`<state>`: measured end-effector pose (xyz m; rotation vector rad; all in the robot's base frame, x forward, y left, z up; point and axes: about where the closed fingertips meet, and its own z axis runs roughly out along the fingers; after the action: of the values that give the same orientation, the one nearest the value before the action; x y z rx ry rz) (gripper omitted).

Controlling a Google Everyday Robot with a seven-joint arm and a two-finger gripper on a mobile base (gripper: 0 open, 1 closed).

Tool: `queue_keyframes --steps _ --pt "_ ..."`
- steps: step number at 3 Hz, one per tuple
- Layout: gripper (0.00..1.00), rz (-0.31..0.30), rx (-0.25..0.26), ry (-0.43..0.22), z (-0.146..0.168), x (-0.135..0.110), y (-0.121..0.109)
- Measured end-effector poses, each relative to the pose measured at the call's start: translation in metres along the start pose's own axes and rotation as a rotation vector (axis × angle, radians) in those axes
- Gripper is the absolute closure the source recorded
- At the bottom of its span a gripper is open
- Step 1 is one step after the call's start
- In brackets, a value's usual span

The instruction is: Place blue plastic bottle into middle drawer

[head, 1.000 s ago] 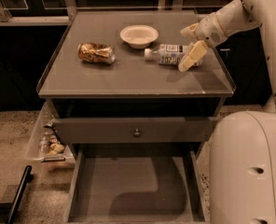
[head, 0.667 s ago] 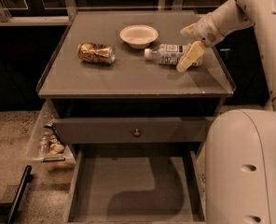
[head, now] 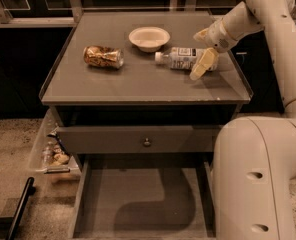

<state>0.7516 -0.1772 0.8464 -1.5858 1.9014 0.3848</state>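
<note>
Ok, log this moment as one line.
gripper: open, straddling bottle | bottle: lying on cabinet top, not lifted | drawer: pulled out, bottle not inside

Gripper [head: 204,50] at tabletop's [head: 138,86] right, fingers [head: 202,67] apart astride blue plastic bottle [head: 180,58]; bowl [head: 149,37] & can [head: 103,57] obstruct left (close). Middle drawer [head: 138,204] accessible from above; drawer front [head: 113,140] overhangs rear.

Table [head: 138,86] carries can [head: 103,57], bowl [head: 149,37] and blue plastic bottle [head: 180,58] (gripper [head: 196,55] astride its base).
</note>
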Motion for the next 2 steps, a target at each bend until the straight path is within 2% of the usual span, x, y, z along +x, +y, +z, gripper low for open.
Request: queue_keyframes --steps 1,2 --pt "0.19 0.000 0.000 0.000 0.0004 0.0001 -0.0001" --pt "0.42 0.000 0.000 0.000 0.0004 0.0001 -0.0001"
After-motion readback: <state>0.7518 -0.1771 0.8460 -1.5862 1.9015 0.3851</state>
